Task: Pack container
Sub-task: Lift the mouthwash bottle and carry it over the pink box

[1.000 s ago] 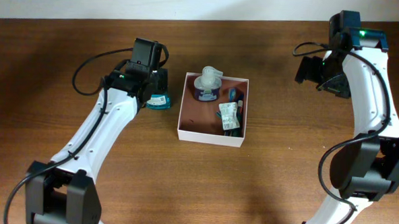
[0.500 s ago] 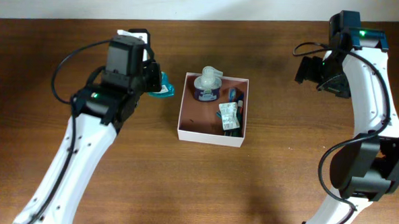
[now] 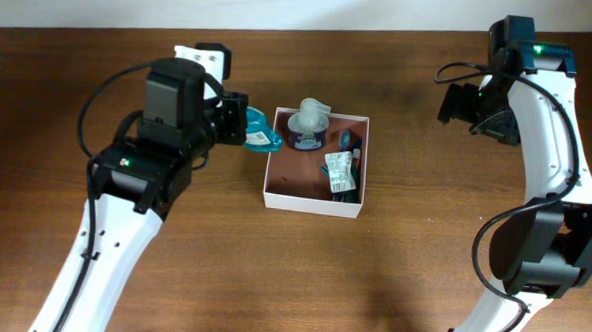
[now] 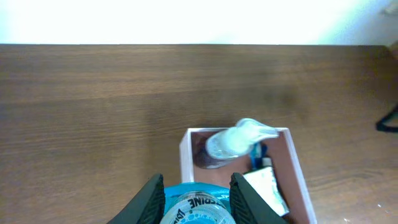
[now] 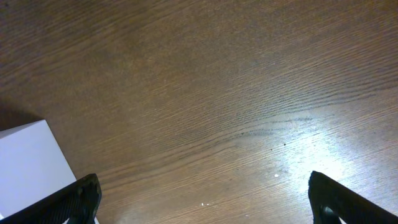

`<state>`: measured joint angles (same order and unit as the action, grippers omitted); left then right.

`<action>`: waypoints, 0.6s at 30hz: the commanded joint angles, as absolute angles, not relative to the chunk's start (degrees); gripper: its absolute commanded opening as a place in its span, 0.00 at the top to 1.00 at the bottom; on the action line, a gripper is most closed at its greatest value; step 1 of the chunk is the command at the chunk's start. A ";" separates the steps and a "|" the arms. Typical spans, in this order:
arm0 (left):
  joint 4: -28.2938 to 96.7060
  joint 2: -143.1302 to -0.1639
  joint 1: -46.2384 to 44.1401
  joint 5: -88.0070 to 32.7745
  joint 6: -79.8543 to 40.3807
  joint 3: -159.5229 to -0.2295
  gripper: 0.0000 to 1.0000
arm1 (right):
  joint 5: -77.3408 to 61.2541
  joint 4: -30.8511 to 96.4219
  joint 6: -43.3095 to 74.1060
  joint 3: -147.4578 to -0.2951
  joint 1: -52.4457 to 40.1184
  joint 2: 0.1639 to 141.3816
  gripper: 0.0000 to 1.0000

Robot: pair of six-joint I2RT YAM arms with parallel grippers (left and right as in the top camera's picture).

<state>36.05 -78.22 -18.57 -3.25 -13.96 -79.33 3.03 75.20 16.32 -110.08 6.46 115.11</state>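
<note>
The container (image 3: 311, 203), a square white-walled box with a pinkish-brown floor, sits at the table's middle. Inside it are a white pump bottle (image 3: 308, 125), a silver sachet (image 3: 337, 172) and small dark items. My left gripper (image 3: 248, 129) is shut on a teal bottle (image 3: 262, 138), held in the air at the container's upper left corner. In the left wrist view, the teal bottle (image 4: 198, 208) sits between the fingers of the gripper (image 4: 196, 200), with the container (image 4: 184, 155) just ahead. My right gripper (image 3: 466, 106) hangs open and empty off to the right.
The dark wooden table (image 3: 402, 261) runs around the container. A pale wall (image 3: 283, 5) borders the far edge. In the right wrist view, the right gripper (image 5: 208, 202) is spread wide over bare wood, and a white corner of the container (image 5: 28, 162) shows at lower left.
My left arm has lifted the teal bottle off the table and carried it right, up to the container's left wall. The right arm has not moved.
</note>
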 commanded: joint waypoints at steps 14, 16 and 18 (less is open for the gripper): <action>32.71 -82.91 -25.52 -4.89 -15.18 -79.81 0.80 | 3.51 75.16 16.34 -110.65 6.46 114.28 0.02; 32.71 -84.14 -25.52 -4.75 -15.94 -79.81 0.80 | 3.51 75.16 16.34 -110.65 6.46 114.28 0.02; 32.60 -85.49 -25.52 -4.73 -16.01 -79.81 0.81 | 3.51 75.16 16.34 -110.65 6.46 114.28 0.02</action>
